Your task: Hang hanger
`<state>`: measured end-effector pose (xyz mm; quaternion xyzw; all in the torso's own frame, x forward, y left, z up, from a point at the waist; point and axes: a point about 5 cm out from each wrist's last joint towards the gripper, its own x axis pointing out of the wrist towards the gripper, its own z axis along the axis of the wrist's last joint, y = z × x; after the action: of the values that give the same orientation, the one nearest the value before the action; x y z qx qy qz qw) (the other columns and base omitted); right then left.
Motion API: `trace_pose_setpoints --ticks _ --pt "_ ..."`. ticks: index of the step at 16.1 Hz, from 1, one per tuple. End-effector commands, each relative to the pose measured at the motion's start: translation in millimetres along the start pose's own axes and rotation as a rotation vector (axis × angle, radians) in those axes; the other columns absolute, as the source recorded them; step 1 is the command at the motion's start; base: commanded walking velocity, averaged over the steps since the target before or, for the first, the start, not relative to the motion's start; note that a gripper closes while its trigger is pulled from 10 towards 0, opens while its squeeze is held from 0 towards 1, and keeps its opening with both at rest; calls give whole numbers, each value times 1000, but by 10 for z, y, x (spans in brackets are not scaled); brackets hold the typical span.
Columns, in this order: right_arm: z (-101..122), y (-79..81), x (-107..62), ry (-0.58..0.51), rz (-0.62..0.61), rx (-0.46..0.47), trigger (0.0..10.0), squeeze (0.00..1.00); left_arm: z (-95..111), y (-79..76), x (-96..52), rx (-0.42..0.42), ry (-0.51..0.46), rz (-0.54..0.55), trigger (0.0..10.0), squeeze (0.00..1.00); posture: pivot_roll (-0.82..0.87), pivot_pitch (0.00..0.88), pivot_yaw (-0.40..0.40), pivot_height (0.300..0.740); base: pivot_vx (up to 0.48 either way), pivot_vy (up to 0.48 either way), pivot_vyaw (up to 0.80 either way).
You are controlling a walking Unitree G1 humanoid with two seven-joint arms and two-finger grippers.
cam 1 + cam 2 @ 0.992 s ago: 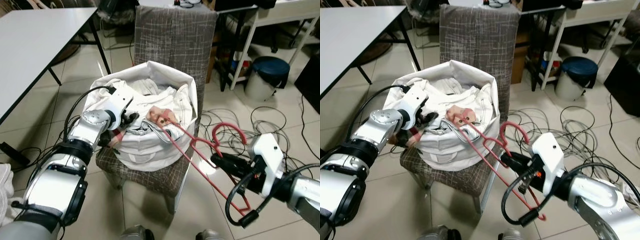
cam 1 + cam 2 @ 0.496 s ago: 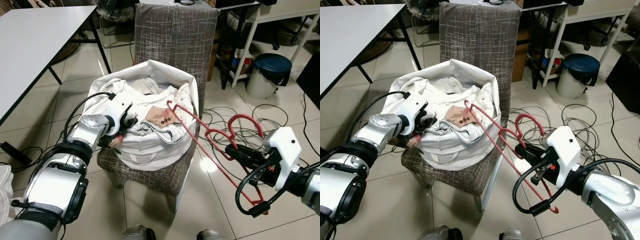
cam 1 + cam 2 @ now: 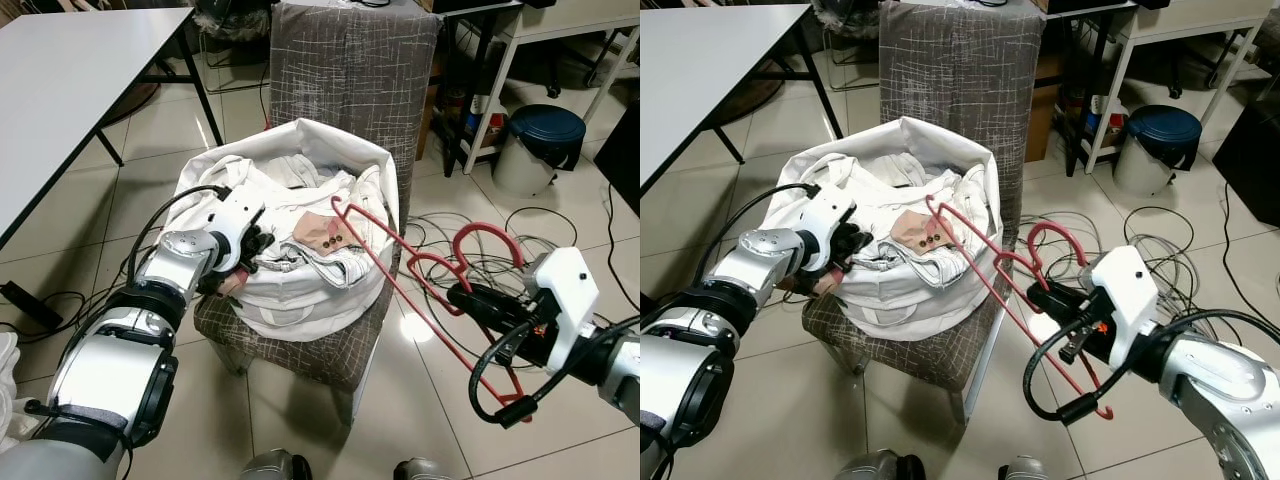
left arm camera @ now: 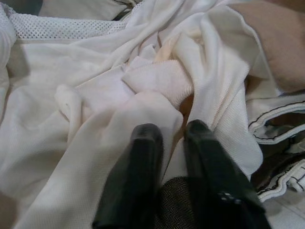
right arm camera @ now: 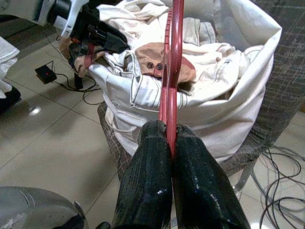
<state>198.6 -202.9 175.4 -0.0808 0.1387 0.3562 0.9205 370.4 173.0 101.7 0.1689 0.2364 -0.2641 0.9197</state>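
Head views: I hold the red hanger (image 3: 420, 290) in my right gripper (image 3: 462, 298), clear of the bag of laundry (image 3: 300, 240) that sits on the chair (image 3: 345, 60). I judge the hanger light, stiff and smooth, so it may swivel in a 2-finger pinch. The best hold is where I have it, near the neck below the hook, which leaves the hook free for a rail. Its far corner hovers over the white clothes. My left gripper (image 3: 847, 245) rests at the near rim of the bag.

Left wrist view: the 2 black fingers (image 4: 143, 157) stand a narrow gap apart, pressed into the white cloth (image 4: 95, 95). I cannot tell whether any fold is caught between them.

Right wrist view: my right fingers (image 5: 152, 162) are clamped tight on the hanger's thin red bars, which run straight away toward the bag.
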Motion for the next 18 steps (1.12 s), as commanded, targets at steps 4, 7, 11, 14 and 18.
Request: trace_pose_setpoints --ticks 4,7,11,14,18 --pt "16 8 29 -23 -6 -9 10000 0 12 107 -56 -11 -21 40 0 0 -131 46 129 740 0 0 0" --pt "33 -23 19 -35 -30 -21 10000 0 185 246 -129 -13 -101 78 0 0 -139 41 141 740 0 0 0" --pt "30 -15 -36 -37 -48 -26 10000 0 599 538 -331 -8 -233 145 0 0 -144 29 154 740 0 0 0" --pt "12 5 -17 -43 -52 -19 10000 0 887 701 -474 24 -328 231 0 0 -135 23 167 740 0 0 0" --pt "21 11 -10 -70 -92 -19 10000 0 882 808 -544 163 -273 353 0 0 -142 25 181 740 0 0 0"
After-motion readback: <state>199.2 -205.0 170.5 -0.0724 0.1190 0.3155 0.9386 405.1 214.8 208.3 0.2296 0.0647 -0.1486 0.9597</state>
